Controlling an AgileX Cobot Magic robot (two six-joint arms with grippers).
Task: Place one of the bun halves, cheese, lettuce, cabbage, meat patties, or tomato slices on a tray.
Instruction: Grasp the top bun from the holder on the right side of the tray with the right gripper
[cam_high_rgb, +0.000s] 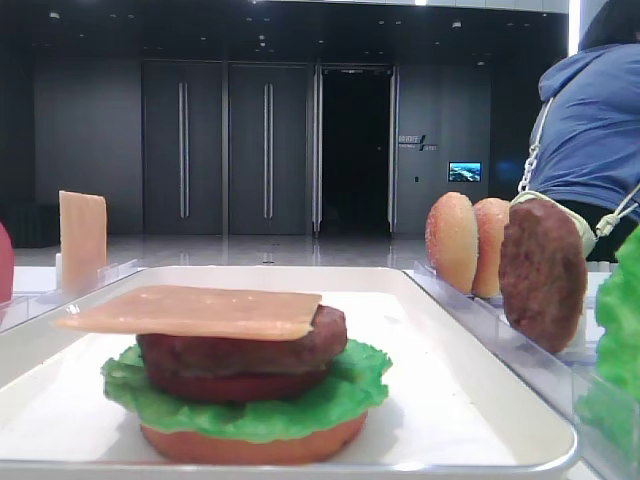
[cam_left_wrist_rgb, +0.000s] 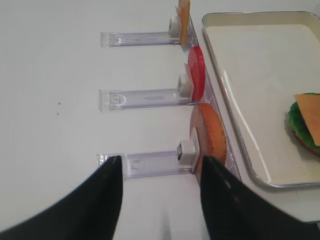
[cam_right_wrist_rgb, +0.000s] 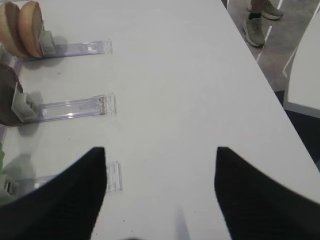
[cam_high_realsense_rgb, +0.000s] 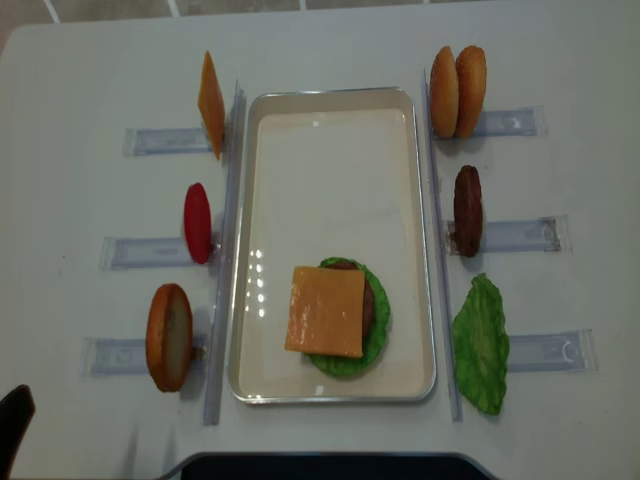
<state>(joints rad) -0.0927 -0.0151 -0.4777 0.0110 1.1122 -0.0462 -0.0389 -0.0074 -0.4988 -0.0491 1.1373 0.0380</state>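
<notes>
Left of right claw, bun halves

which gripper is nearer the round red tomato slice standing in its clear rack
Left. The left gripper hovers on the same side as the tomato slice; the right gripper is across the white tray.

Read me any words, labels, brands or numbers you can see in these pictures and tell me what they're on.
Nothing can be read as text in any view.
Wall sign beside the dark doorway in the front view: pale lettering, too small and blurred to read.
Small lit screen on that wall: too small to tell whether it carries text.
Tray, cheese, clear racks: no print visible.
</notes>
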